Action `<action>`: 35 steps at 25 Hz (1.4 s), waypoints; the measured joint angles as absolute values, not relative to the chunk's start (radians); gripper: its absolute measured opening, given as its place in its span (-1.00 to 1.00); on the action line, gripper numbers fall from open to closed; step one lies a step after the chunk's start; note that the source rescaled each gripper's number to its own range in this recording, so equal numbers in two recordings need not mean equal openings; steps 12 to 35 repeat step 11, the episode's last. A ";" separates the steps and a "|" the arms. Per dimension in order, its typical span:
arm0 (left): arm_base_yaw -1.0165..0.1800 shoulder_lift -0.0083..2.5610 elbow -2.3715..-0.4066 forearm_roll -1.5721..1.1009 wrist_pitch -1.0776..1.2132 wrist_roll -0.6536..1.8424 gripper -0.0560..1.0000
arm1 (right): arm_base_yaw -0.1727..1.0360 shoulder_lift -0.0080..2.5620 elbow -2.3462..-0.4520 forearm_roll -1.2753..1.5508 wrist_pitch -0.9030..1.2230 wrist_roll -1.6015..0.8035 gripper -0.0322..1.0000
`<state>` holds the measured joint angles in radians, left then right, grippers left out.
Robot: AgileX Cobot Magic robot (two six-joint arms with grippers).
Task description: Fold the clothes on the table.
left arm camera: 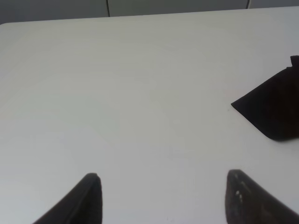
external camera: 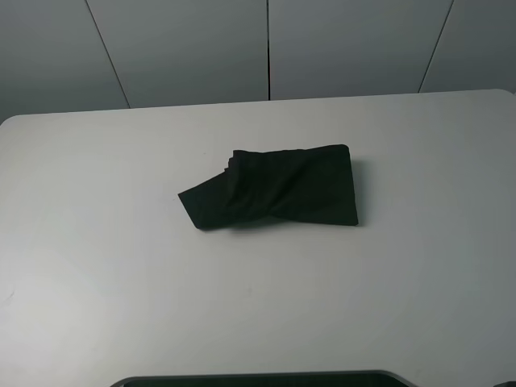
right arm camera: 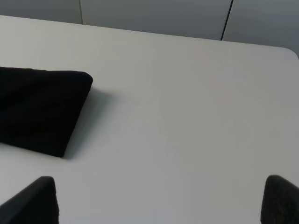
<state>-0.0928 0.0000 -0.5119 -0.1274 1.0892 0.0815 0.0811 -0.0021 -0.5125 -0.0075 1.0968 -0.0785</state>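
Note:
The black T-shirt lies folded into a compact bundle in the middle of the white table. One corner of it sticks out toward the left. Its print and label are hidden. In the left wrist view the left gripper is open and empty above bare table, with that corner of the shirt well away from it. In the right wrist view the right gripper is open and empty, and the shirt's folded end lies apart from it. Neither gripper shows in the exterior high view.
Grey wall panels stand behind the table's far edge. A dark rounded edge shows at the near edge of the exterior high view. The table's far right rounded corner shows in the right wrist view.

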 joint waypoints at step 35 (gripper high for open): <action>-0.093 0.000 -0.512 -0.127 1.089 0.082 0.51 | 0.081 -0.002 -0.513 -0.008 1.097 -0.079 0.88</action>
